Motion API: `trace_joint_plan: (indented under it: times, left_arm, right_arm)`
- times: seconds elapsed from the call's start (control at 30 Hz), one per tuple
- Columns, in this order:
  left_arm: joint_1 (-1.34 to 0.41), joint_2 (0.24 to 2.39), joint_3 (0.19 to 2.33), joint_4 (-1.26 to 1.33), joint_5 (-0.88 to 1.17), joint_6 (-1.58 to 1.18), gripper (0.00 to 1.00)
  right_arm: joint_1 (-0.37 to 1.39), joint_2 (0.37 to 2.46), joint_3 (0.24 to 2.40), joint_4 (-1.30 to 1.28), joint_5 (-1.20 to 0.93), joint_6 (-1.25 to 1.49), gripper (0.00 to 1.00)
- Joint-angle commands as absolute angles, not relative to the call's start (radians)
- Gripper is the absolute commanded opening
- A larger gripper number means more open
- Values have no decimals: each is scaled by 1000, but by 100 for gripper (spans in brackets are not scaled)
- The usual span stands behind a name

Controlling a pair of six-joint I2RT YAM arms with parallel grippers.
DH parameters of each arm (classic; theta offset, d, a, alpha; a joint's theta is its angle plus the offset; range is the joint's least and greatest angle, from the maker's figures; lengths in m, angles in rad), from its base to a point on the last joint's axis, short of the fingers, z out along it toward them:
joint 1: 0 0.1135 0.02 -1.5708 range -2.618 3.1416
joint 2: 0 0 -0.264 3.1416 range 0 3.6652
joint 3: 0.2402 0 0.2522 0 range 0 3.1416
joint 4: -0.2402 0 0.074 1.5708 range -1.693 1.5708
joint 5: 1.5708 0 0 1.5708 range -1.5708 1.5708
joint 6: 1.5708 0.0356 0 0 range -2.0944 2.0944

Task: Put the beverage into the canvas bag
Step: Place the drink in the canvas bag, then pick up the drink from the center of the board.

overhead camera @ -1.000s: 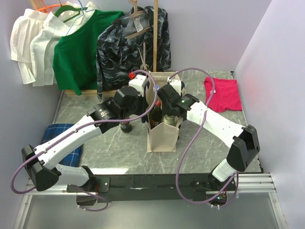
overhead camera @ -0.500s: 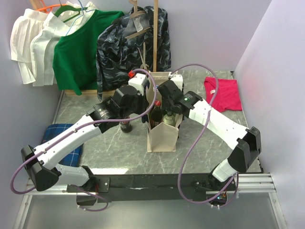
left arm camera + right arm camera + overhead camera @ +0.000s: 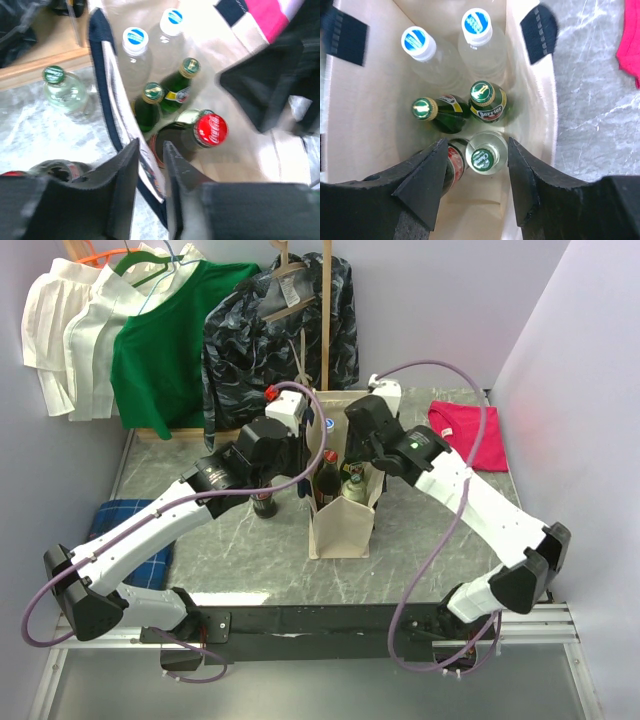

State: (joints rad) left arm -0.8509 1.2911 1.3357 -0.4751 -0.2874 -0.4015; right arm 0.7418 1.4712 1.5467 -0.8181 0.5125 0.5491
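The cream canvas bag (image 3: 340,528) with navy handles stands mid-table and holds several bottles. In the right wrist view a clear beverage bottle with a green cap (image 3: 488,152) stands upright inside the canvas bag (image 3: 365,115), beside a cola bottle (image 3: 454,162), with two green bottles and two blue-capped water bottles behind. My right gripper (image 3: 477,145) hangs open above the clear bottle, clear of it; in the top view the right gripper (image 3: 352,462) is over the bag's mouth. My left gripper (image 3: 151,145) straddles the bag's left rim, jaws parted, a gap showing beside the canvas.
A clear green-capped bottle (image 3: 64,90) and a dark bottle (image 3: 264,502) stand on the table left of the bag. Hung shirts (image 3: 165,340), a dark patterned garment (image 3: 285,330) and a wooden stand (image 3: 325,310) line the back. A pink cloth (image 3: 470,435) lies right, a blue checked cloth (image 3: 130,530) left.
My right gripper has risen out of the bag, leaving the clear bottle inside. The left jaws have parted on the bag's rim.
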Motion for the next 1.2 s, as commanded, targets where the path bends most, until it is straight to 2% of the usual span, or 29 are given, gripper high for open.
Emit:
trace_joint_plan:
  times: [0.0,0.17,0.4,0.7,0.87,1.17]
  left_arm:
    - [-856,1255,1387,-474,-408,-406,34]
    - [-850,1244,1391,-508,-541,-436,39]
    - [-778,1238,1397,-572,-597,-498,47]
    - [-632,1233,1375,-663,-561,-526,49]
    - [-601,1242,1368,-669,-523,-512,54]
    - [-574,1281,1359,-693,-476,-502,57]
  right_arm:
    - [738,1384,1612,-845,557,548,59]
    - [736,1344,1623,-861,571,548,61]
    - [735,1318,1597,-885,588,555,63]
    - [733,1302,1548,-903,589,572,64]
    - [732,1307,1543,-904,584,575,65]
    - [729,1321,1531,-907,574,578,65]
